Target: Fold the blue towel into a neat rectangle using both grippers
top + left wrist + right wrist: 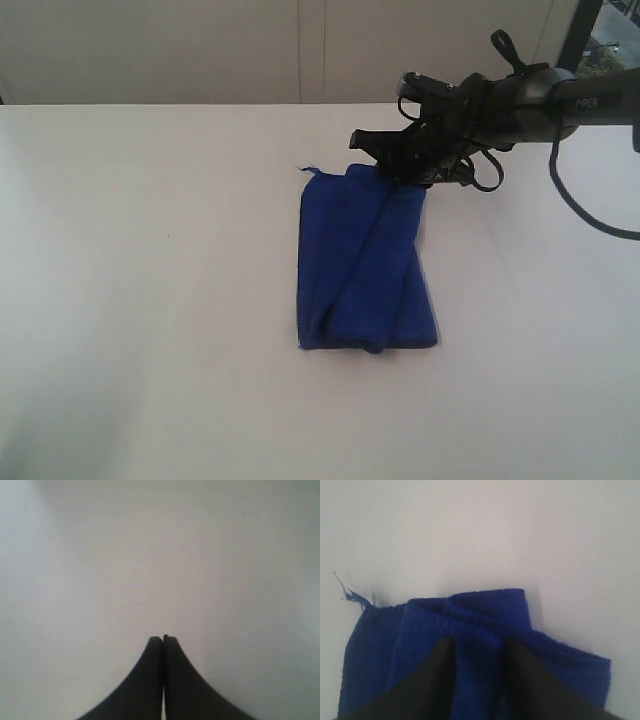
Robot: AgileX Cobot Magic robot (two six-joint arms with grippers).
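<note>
In the exterior view, the towel (365,265) lies on the table (150,300) a little right of centre. It is folded into a long stack but is not flat. A thick ridge runs along it from the far edge to the near edge, and the layers on its right side do not line up. Frayed threads stick out at the far left corner. The right gripper (405,172) sits at the far edge, at the head of that ridge. The left gripper is out of this view. Only one end of the stack is about to be held, so a pull or lift by the right arm would likely drag the near end and slide the layers apart.

In the left wrist view, the left gripper (163,639) has its fingers pressed together on nothing, above bare table (150,555), with no cloth in sight. From there it cannot pin the stack, so nothing would resist a skew.

In the right wrist view, the right gripper (481,640) is partly open, its fingers (445,655) closing on a bunched ridge of towel (375,650). How many layers it will hold cannot be told. If the lower ones are free, lifting would open the fold. Stopping as things stand would probably leave a hump rather than a neat rectangle.
</note>
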